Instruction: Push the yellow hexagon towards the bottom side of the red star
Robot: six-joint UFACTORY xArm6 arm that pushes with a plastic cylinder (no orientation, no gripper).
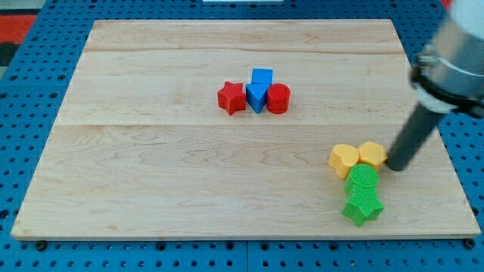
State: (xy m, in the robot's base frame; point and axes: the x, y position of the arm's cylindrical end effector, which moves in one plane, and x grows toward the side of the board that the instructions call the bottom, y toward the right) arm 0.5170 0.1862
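Now my tip point(395, 168) (a bare rod, no jaws to open or close) sits just right of the yellow hexagon block point(372, 155); the red star block point(231, 98) lies well apart, far-left.

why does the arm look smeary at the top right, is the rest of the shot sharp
Camera view: the arm's pale upper body at the top right is blurred, and my tip beside the yellow hexagon is blurred too; the red star and wooden board are sharp, evenly lit, with soft short shadows and no glare.
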